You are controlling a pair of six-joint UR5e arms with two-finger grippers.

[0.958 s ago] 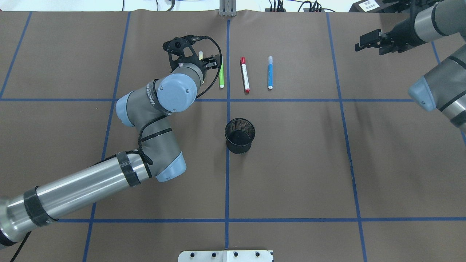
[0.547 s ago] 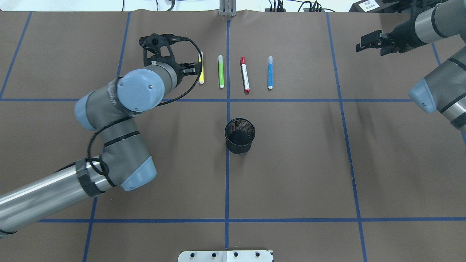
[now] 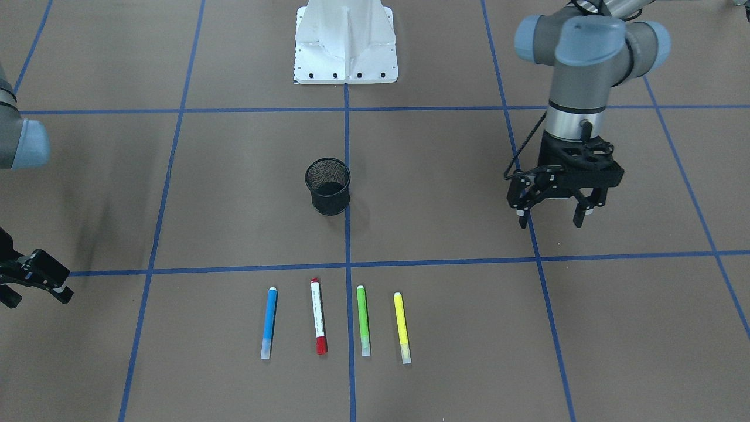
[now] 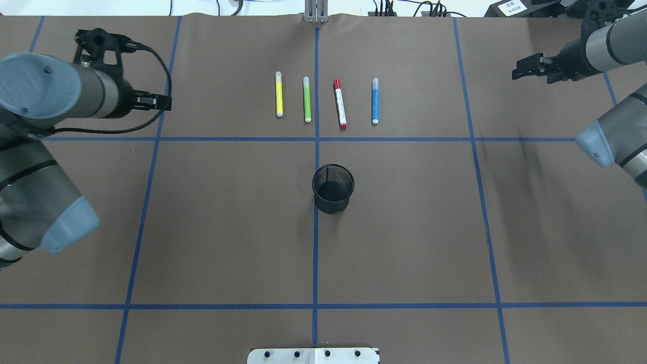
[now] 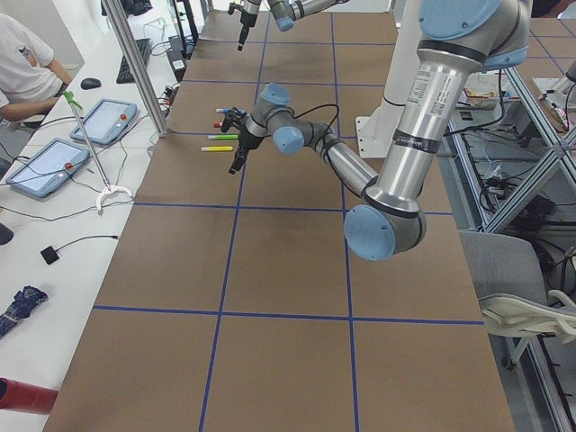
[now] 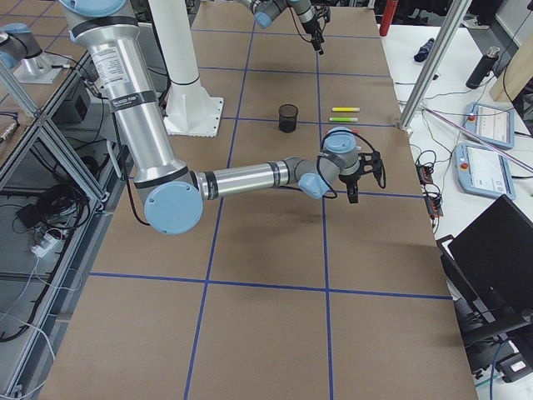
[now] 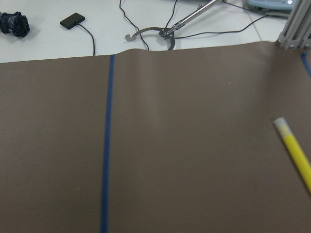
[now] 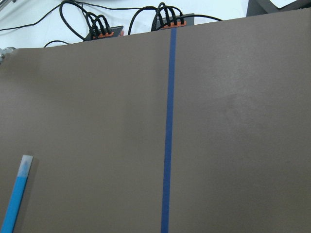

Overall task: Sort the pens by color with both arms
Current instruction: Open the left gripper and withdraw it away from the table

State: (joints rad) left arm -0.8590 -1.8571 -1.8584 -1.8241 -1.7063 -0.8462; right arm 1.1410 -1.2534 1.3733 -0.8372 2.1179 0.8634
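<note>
Pens lie in a neat row at the upper centre of the overhead view, side by side and not touching. From left to right they are a yellow pen (image 4: pixel 278 94), a green pen (image 4: pixel 306 99), a white-barrelled pen with a red cap (image 4: pixel 340 103) and a blue pen (image 4: pixel 375 101). All four rest flat on the brown table (image 4: pixel 404 227), pointing away from the robot. A black mesh cup (image 4: pixel 332 188) stands upright below them at the frame's centre, well apart from the row.

Neither arm holds anything. The left gripper (image 3: pixel 549 221) hangs at the right of the front-facing view with its two fingers spread wide, well away from the pens. The right gripper (image 3: pixel 36 296) sits at that view's lower left edge, partly cut off. Its fingers also look spread.

These pens are probably light, stiff and smooth, so weight should not matter. Their round barrels could roll or slide out of a pinch. The safest hold is likely across the middle of a barrel, fingers straddling it from above and closing evenly. Because each pen lies flat, the fingertips would need to reach nearly to the table. The yellow and green pens lie closest together, still leaving ample room for a finger between them. The blue pen, at the row's right end, has the most open space.
</note>
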